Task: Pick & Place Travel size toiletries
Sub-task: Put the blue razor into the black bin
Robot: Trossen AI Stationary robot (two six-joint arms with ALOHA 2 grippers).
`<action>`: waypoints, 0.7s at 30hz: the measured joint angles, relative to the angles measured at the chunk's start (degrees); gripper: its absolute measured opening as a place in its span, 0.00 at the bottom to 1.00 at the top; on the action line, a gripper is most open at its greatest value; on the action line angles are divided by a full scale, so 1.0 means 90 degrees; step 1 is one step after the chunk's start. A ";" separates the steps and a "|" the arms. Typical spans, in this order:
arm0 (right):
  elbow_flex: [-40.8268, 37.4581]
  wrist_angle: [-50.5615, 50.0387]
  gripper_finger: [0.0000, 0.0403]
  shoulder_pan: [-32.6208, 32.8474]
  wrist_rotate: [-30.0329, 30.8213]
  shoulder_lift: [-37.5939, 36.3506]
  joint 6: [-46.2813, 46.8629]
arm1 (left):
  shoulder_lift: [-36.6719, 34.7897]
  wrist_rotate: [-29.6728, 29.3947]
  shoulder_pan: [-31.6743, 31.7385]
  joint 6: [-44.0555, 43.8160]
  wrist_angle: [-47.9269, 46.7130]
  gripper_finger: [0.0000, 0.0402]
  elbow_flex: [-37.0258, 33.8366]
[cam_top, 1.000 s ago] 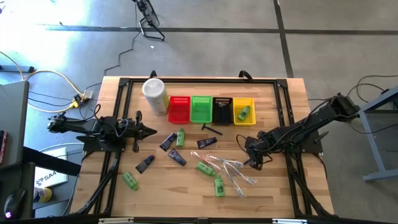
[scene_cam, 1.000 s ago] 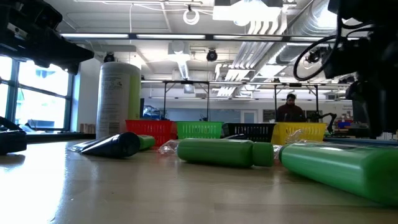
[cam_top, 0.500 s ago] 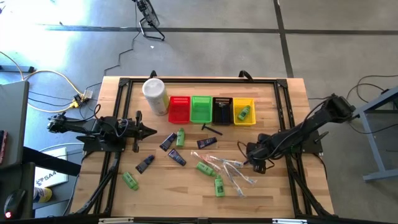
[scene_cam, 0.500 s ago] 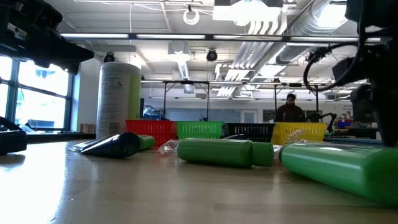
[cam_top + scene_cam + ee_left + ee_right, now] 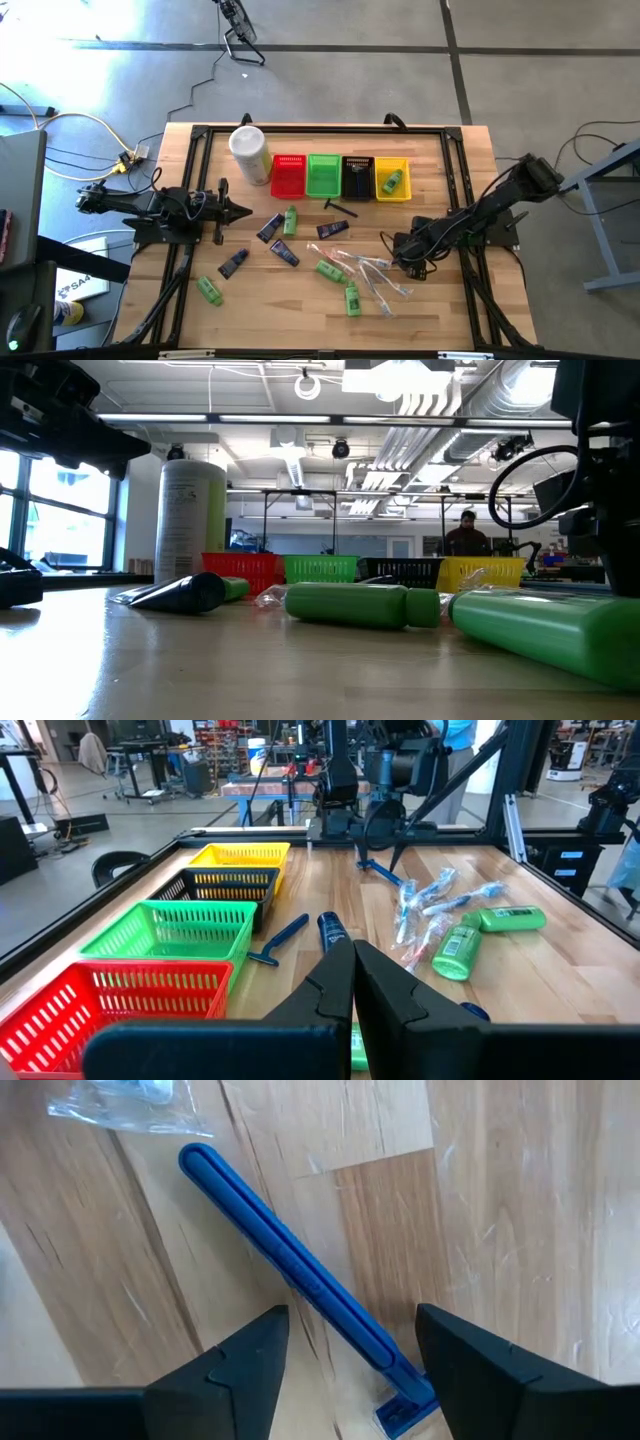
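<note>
Razor (image 5: 300, 1275) lies btwn open right end effector (image 5: 350, 1370) fingers, on table (image 5: 500, 1210)

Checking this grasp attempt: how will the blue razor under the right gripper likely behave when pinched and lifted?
The blue razor looks thin, rigid and probably light. Lying flat on the table, its low handle may slip or pivot as the open right gripper, straddling it, closes. Its head end might dip.

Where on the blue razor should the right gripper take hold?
Mid-handle, from straight above. The blue razor lies flat on the table, its thin handle running between the open fingers of the right gripper; closing across it there avoids the head.
</note>
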 joint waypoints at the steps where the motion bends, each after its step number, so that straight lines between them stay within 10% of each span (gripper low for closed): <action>1: 0.0000 0.0002 0.53 0.0000 0.0002 0.0000 0.0000 | -0.0002 0.0000 0.0000 0.0007 0.0000 0.02 0.0000; 21: -0.0017 0.0045 0.50 -0.0002 -0.0072 0.0011 0.0053 | 0.0000 -0.0019 0.0000 0.0010 0.0000 0.02 0.0000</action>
